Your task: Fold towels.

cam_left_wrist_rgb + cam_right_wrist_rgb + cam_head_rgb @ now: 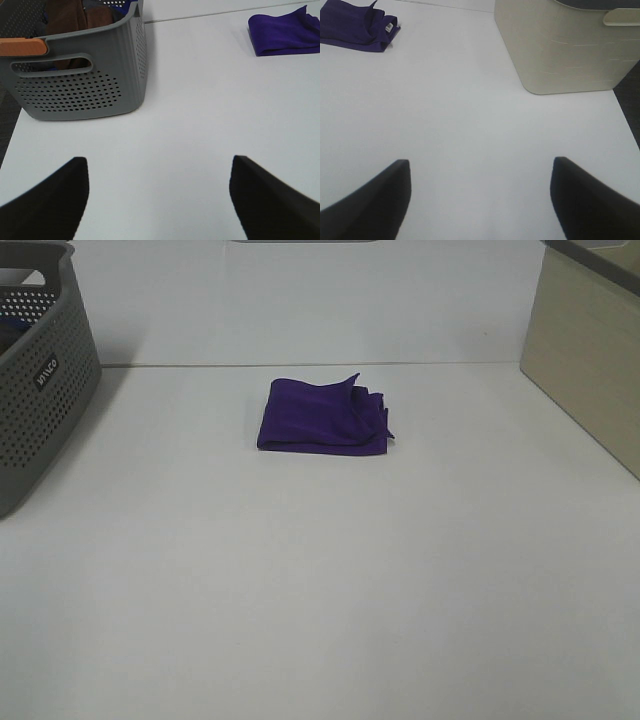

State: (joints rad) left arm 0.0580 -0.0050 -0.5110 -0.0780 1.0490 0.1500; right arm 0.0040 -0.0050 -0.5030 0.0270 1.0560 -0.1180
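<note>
**Purple towel folded mid-table, both grippers hanging back**

So the purple towel (321, 417) was sitting folded into a compact rectangle out in the middle of the white table (320, 590), toward the far side. Its layered corners were a bit ragged on the edge facing the beige bin (590, 350), and from the right wrist view you could spot a small white tag (390, 26) poking out at that corner.

The grey perforated basket (40, 380) was off at the left edge of the table, well apart from the towel. The left wrist camera showed something brown (75, 15) inside it, plus an orange handle piece (22, 47) on the rim.

The left gripper (159, 195) was spread wide, nothing between its fingers, just bare table underneath. Same deal with the right gripper (480, 195): released, empty, near the beige bin and well apart from the towel.
</note>
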